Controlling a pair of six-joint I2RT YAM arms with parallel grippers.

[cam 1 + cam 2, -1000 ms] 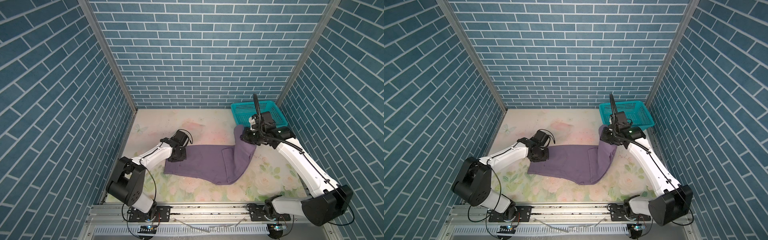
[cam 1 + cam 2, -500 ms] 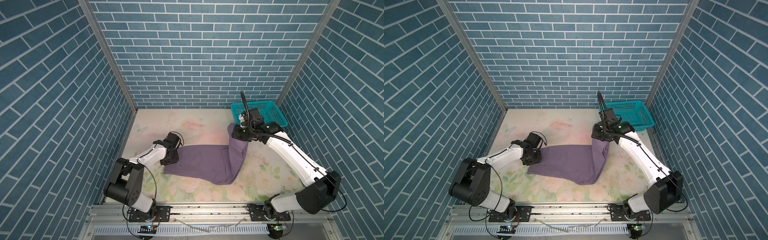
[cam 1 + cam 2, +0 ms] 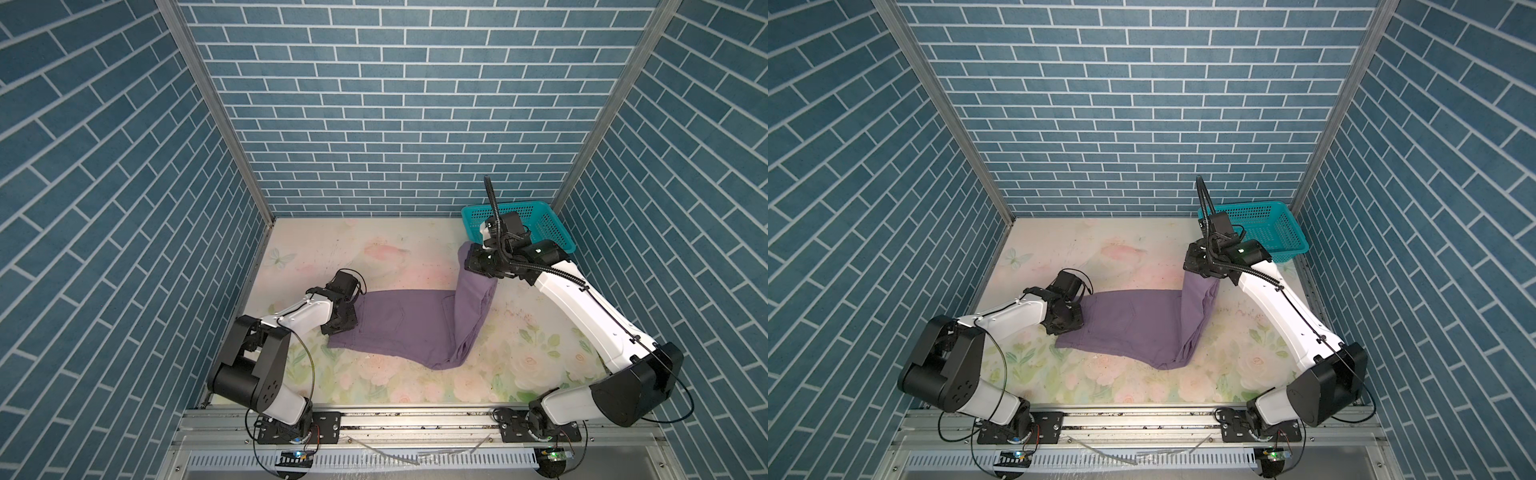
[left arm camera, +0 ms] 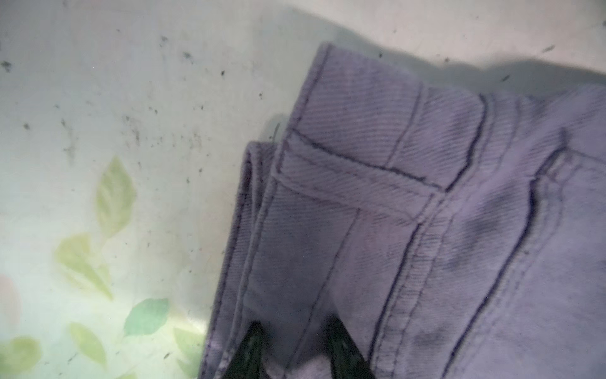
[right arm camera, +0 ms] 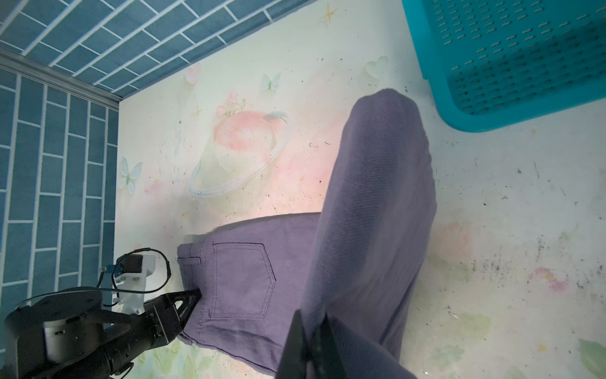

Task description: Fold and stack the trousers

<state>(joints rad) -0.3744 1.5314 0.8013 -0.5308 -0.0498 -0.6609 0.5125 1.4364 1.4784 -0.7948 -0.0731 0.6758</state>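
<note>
Trousers (image 3: 399,324) lie mid-table, waist toward the left arm. Right gripper (image 5: 311,325) is clamped on 1 leg end, held high near the basket (image 3: 552,232), apparently for folding over. Left gripper (image 4: 298,347), jaws narrowly parted, rests on the waistband, likely anchoring it.

my left arm (image 3: 301,316) is stretched out low, forearm nearly flat, wrist tipped down. the left gripper (image 4: 295,328) sits right at surface level with its jaws a little apart. the right arm (image 3: 582,299) reaches far out with its forearm angled upward, and the right gripper (image 5: 311,334) is raised and pinched tight on the trousers (image 3: 399,324).
</note>
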